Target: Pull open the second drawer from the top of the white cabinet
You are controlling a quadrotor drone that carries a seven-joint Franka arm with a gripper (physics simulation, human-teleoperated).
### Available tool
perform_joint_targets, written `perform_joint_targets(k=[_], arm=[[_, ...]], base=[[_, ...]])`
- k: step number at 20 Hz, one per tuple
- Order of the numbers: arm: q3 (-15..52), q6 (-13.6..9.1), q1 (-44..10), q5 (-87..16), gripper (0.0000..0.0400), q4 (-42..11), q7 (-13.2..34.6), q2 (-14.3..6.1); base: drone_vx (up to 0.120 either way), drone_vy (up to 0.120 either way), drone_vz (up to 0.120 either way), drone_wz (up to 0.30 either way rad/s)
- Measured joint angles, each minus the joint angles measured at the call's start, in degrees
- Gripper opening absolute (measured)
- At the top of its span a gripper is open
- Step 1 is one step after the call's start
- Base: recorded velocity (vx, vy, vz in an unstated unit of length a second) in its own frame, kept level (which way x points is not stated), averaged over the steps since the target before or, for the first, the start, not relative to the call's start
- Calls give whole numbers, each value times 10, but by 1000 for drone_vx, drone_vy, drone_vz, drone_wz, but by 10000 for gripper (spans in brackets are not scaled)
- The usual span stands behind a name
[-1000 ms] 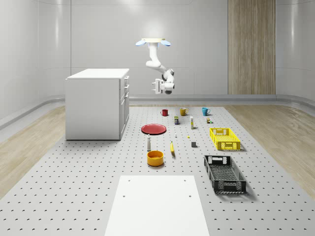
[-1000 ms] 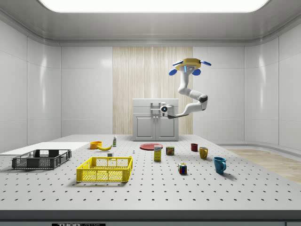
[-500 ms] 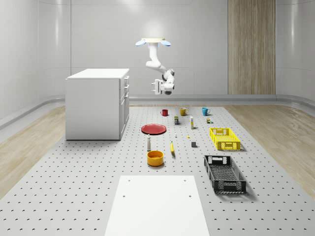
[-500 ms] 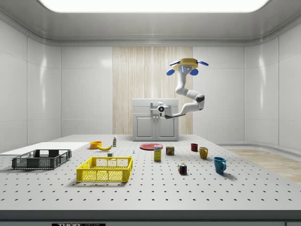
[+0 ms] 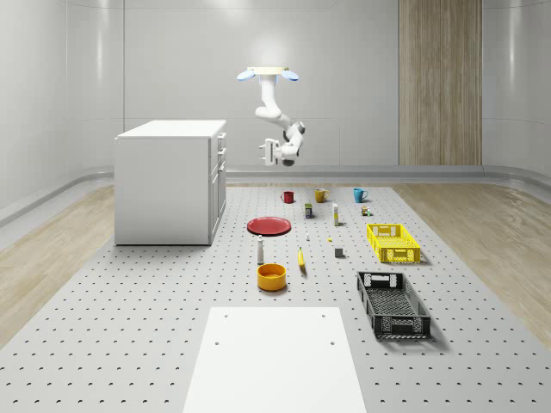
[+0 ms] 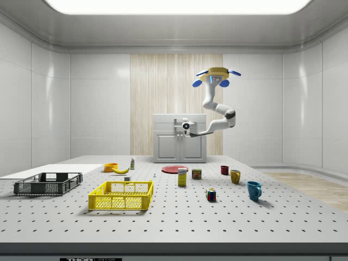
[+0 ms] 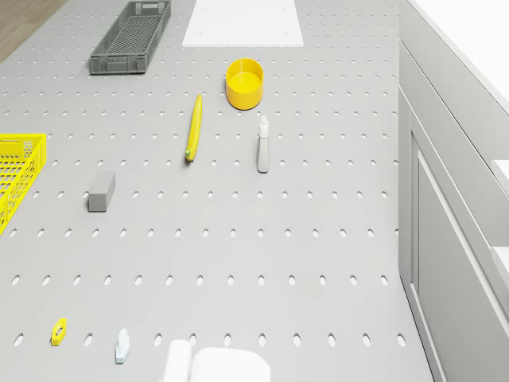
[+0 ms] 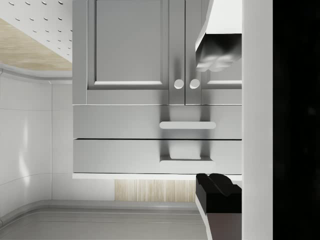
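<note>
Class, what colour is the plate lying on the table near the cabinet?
Red: the plate shows best in the whole-scene view.

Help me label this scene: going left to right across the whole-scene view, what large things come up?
White cabinet → red plate → yellow crate, with the black crate nearer the camera at about the same position.

No text, label, brand name, number or sign can be read anywhere in these views. The small can (image 6: 182, 177) and the box beside it on the table (image 6: 217, 223) carry coloured printing, but none of it is legible. A strip of dark marks runs along the table's front edge in the side view, at about 7 o'clock, and it too cannot be made out.
</note>
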Motion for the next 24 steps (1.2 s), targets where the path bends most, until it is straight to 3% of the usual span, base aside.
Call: perform_joint_targets(k=[13, 24], arm=[[72, 87, 34, 81, 300, -36, -31, 25], [135, 155, 72, 169, 300, -44, -70, 68]], base=[[0, 0, 0, 0], [0, 0, 0, 0]])
